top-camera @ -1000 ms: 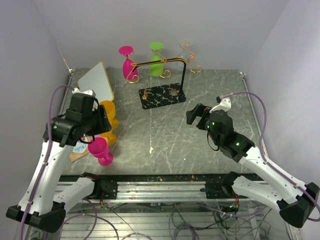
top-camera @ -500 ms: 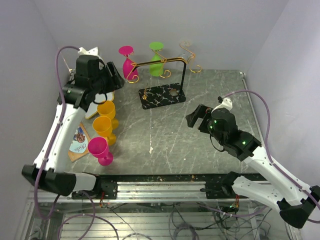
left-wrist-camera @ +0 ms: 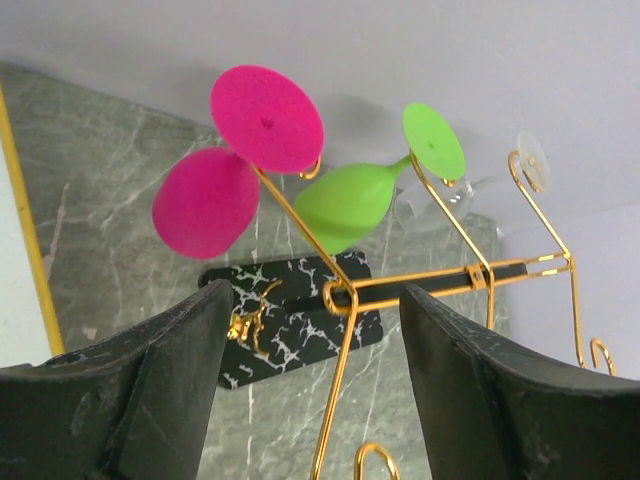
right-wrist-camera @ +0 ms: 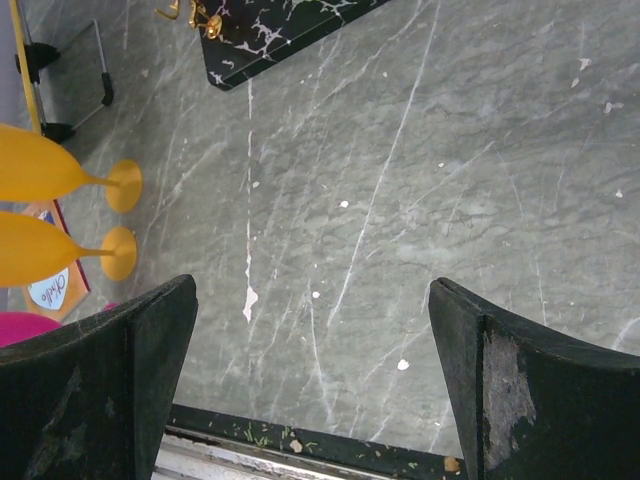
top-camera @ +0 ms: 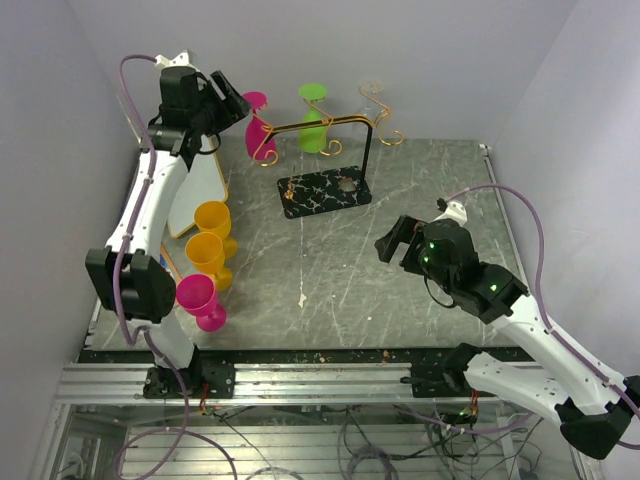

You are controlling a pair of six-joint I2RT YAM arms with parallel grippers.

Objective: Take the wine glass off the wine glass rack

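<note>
The wine glass rack (top-camera: 325, 125), gold wire on a black post, stands on its black marbled base (top-camera: 322, 190) at the back. A magenta glass (top-camera: 257, 130), a green glass (top-camera: 314, 122) and a clear glass (top-camera: 374, 100) hang on it upside down. In the left wrist view the magenta glass (left-wrist-camera: 208, 200), the green glass (left-wrist-camera: 350, 200) and the clear glass (left-wrist-camera: 470, 190) show beyond the gold wire (left-wrist-camera: 340, 390). My left gripper (top-camera: 232, 104) is open and empty, raised just left of the magenta glass. My right gripper (top-camera: 392, 238) is open and empty over the table.
Two orange glasses (top-camera: 212, 240) and a magenta glass (top-camera: 198, 298) stand at the near left of the table. A white board (top-camera: 205, 180) leans at the back left. Walls close in the left, back and right sides. A metal rail (top-camera: 320, 372) runs along the near edge.
My left arm has swung up from the standing glasses at the near left to the back, beside the magenta glass on the rack. My right gripper has barely shifted.
</note>
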